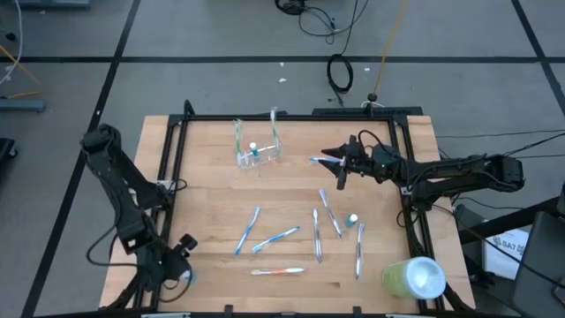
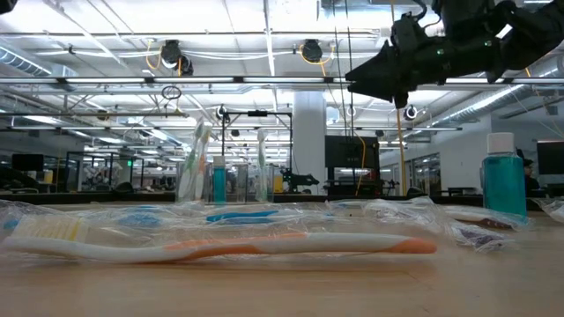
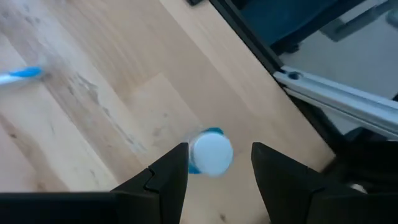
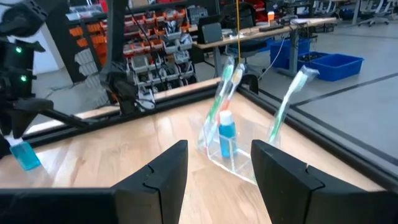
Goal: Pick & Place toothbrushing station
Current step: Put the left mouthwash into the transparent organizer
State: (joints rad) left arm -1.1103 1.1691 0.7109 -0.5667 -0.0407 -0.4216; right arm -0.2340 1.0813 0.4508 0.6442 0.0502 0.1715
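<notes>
A clear plastic cup (image 1: 258, 152) stands at the far middle of the table with several toothbrushes and a blue white-capped tube upright in it; it also shows in the right wrist view (image 4: 235, 149). Several toothbrushes (image 1: 275, 238) lie flat on the wood nearer the front. One white-capped tube (image 1: 352, 219) stands among them. My right gripper (image 1: 331, 166) is open and empty, above the table just right of the cup (image 4: 219, 149). My left gripper (image 1: 184, 269) is open at the front left corner, its fingers on either side of another white-capped blue tube (image 3: 211, 154) without touching it.
A large lime-green cylinder with a white top stands at the front right corner. A black frame (image 1: 168, 150) runs along the table's left, far and right sides. An orange-and-white toothbrush (image 2: 220, 246) lies closest to the front edge.
</notes>
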